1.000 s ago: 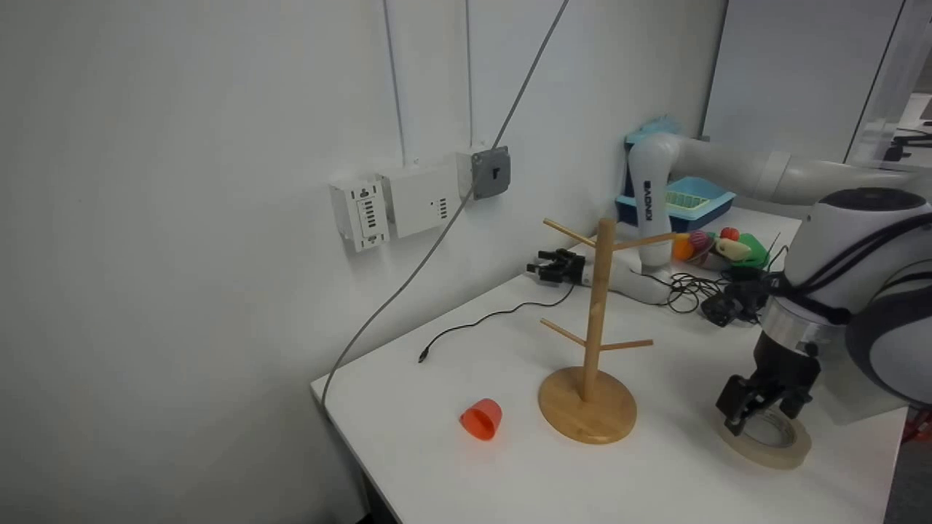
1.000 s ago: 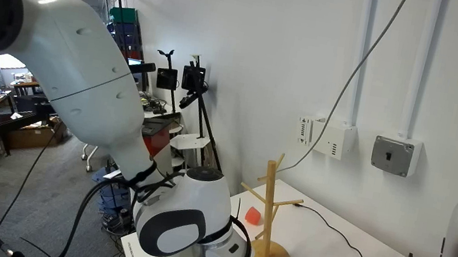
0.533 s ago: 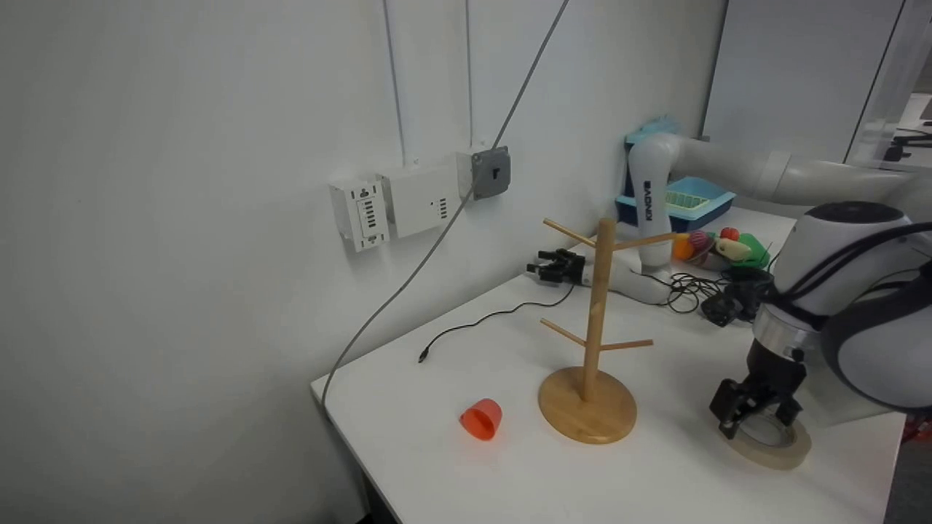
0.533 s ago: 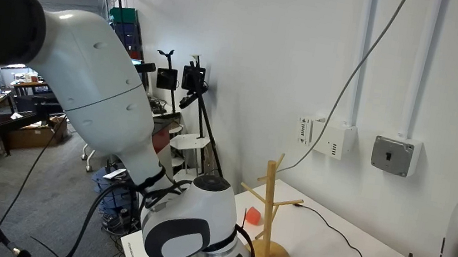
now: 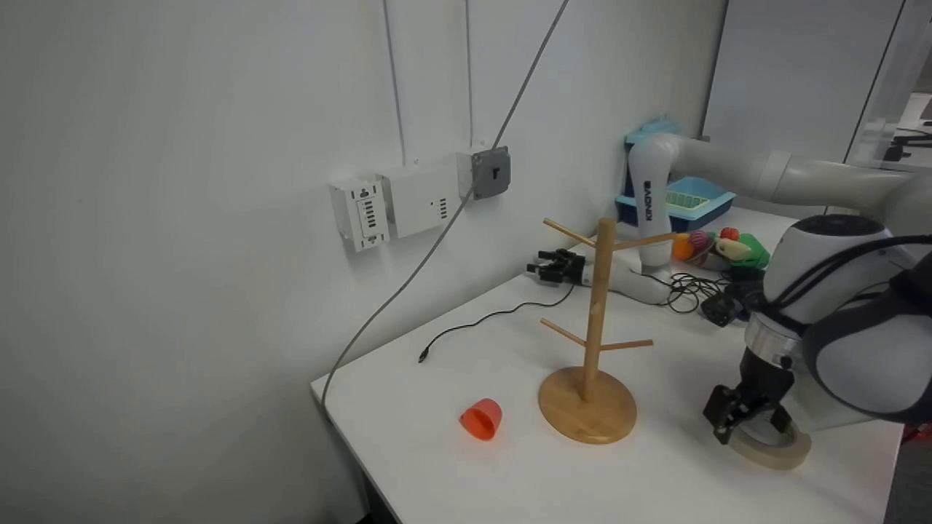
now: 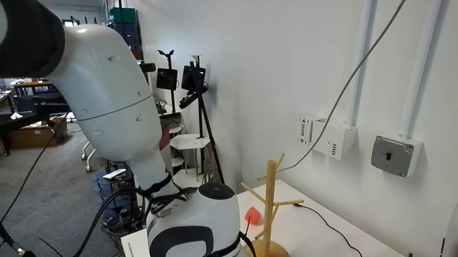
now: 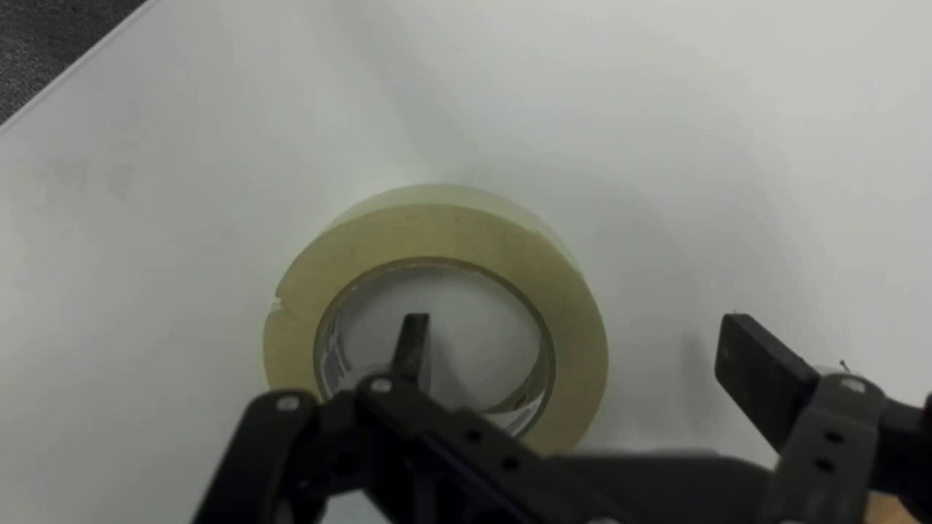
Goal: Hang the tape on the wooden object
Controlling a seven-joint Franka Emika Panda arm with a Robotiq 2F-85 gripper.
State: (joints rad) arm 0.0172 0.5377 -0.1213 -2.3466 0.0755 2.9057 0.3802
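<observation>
Tape (image 5: 772, 456) lies flat on table (image 5: 648, 477), right of stand (image 5: 595, 320) in an exterior view, gripper (image 7: 575, 331) parted and empty, one finger (image 7: 413, 342) over the hole, the other outside; likely light, firm, sides slightly tacky, best pinched across the wall between them.

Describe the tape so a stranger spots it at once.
In an exterior view, find the white table, then its pegged wooden stand. Right of that, partly hidden by the open hand, lies the tape: a flat beige ring with a wide hole, unlike the cup-shaped orange-red object left of the stand.
</observation>
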